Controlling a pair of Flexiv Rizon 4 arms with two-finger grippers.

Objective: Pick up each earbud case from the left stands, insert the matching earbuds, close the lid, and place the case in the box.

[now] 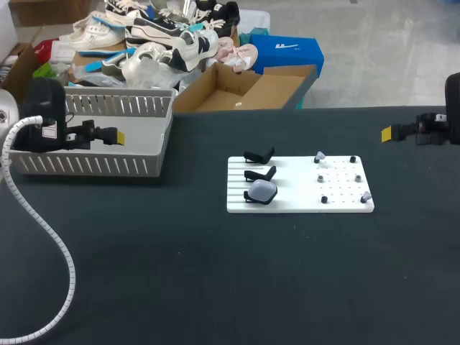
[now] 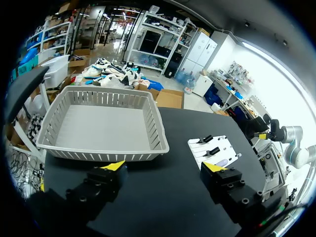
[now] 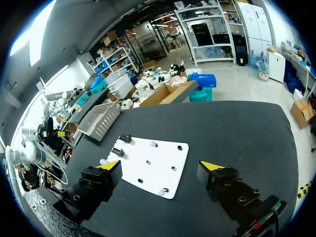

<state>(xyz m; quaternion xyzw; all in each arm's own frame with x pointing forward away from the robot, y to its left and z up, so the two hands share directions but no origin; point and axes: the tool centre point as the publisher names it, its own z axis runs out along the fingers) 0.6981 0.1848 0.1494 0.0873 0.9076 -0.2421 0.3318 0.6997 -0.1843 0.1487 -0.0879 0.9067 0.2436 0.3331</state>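
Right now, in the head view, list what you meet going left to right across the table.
Grey basket → earbud case → far grey earbud → near grey earbud → right gripper. The left gripper overlaps the basket, so it is left out.

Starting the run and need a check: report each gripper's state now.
Left gripper: open, holding nothing.
Right gripper: open, holding nothing.
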